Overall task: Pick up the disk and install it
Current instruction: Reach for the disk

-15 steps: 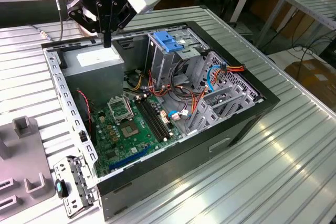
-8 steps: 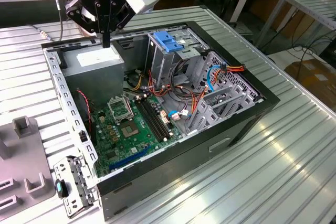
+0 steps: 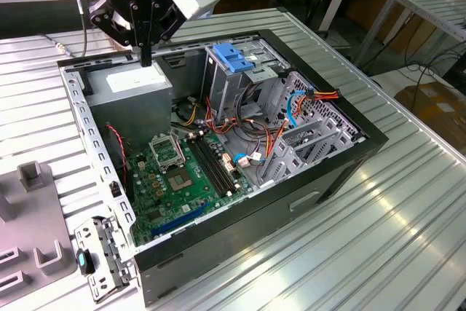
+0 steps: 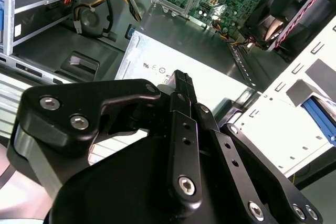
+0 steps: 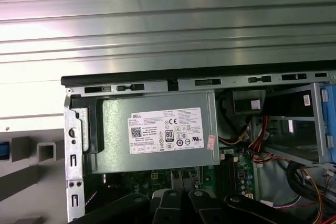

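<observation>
The black two-finger gripper hung over the big grey power-supply box with the white sticker. In the exterior view that put it at about eleven o'clock in the open black computer case. Its fingers were pressed together with nothing between them. I judged the work to be at its first step, with the pick-up not yet made and the hand away from its target.

The flat silver-metal disk with blue side rails was hard to place. In the second wrist view a blue strip lay just outside the case's pale perforated wall. It may have been one of the disk's rails, with the rest lying beyond the frame edge. A grey slotted fixture stood at about eight o'clock of the case. The grey drive cage with the blue plastic latch stood at one o'clock in the case, its bay partly masked by red and orange cables.

The pick would call for opened jaws, a path clear of the case wall, and a square grip across the disk's sides.
</observation>
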Action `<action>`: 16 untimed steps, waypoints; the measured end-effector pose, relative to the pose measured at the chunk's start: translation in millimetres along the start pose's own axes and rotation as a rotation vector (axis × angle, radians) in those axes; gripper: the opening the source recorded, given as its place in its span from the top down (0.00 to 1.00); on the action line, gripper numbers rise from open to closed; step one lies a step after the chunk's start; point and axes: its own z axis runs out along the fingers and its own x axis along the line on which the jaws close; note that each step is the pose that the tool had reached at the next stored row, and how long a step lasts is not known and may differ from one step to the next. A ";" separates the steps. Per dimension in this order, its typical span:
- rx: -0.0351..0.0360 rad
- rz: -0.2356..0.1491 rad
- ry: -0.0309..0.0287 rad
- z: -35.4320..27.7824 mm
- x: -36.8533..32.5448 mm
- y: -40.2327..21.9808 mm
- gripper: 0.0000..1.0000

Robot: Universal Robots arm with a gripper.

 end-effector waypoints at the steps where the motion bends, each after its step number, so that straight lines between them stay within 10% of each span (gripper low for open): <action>1: 0.0000 0.000 0.0000 0.0 0.3 0.0 0.89; 16: 0.0000 0.000 0.0000 -0.1 5.2 -0.4 0.89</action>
